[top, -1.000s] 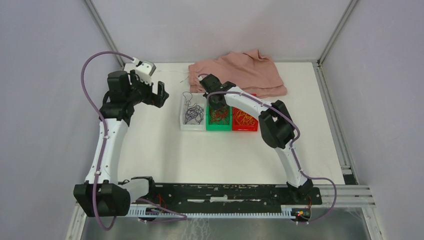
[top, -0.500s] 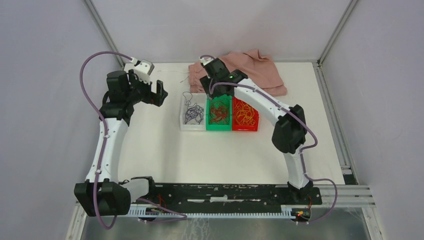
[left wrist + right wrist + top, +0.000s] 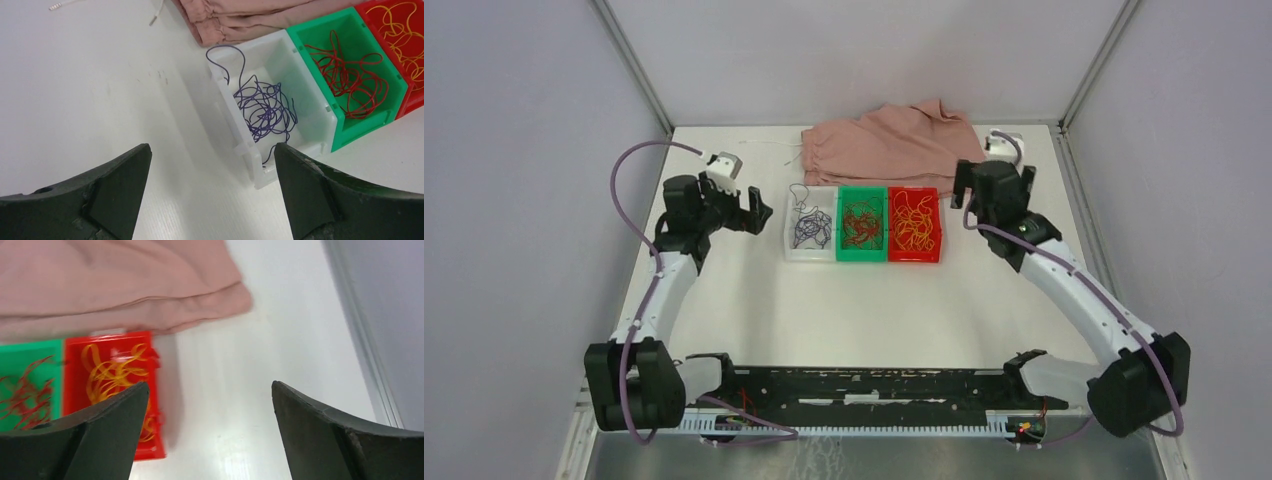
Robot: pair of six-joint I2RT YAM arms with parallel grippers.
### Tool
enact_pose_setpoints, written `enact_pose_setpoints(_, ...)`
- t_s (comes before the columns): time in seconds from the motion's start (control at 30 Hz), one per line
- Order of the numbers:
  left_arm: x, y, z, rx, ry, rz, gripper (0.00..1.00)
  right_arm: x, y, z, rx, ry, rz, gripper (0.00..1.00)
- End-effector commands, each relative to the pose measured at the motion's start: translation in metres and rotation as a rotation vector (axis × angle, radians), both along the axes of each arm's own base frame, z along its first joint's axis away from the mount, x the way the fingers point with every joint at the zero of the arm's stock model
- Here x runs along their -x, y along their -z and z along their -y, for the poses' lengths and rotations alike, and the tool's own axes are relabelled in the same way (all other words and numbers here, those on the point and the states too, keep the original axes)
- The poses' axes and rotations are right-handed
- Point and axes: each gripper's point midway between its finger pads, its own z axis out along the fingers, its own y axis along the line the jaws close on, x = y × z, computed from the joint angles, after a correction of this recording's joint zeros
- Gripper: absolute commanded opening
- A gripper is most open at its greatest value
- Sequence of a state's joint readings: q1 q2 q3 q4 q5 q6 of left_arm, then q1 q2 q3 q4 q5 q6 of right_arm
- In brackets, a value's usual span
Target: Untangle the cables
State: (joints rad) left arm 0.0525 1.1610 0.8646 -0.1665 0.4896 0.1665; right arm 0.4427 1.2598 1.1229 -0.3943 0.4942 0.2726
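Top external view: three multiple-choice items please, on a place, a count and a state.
1. The thin red floppy cord lies in a plastic bin of which colour? A white B green C red
2. How many small plastic bins stand in the row? A two B three C four
3. The right tool is: A open and empty B shut on a cord C shut on cloth
Answers: B, it coils inside the green bin. B, white, green and red stand side by side. A, its jaws stand wide apart, nothing between.
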Motion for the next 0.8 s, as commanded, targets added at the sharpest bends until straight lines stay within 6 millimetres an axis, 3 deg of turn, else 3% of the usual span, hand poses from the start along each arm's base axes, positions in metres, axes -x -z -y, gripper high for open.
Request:
enact_pose_setpoints(0.0,-0.020,0.000,-0.001,0.077,-0.051,0.130,1.00,0.014,0.000,0.079,0.021,0.383,0.249,0.99)
enact_pose_setpoints(0.1,-0.022,0.032,-0.010,0.052,-0.101,0.145,0.99,0.030,0.027,0.114,0.070,0.520,0.287,0.99)
enact_pose_setpoints(0.3,-0.017,0.066,-0.016,0.048,-0.137,0.253,0.99,0.044,0.084,0.149,0.046,0.626,0.212,0.99)
enact_pose_setpoints(0.57,0.003,0.089,-0.021,0.035,-0.169,0.359,0.99,0.025,0.134,0.148,0.133,0.514,0.196,0.99)
enact_pose_setpoints(0.77,0.016,0.087,-0.040,0.070,-0.304,0.470,0.99,0.009,0.141,0.142,0.127,0.422,0.265,0.99)
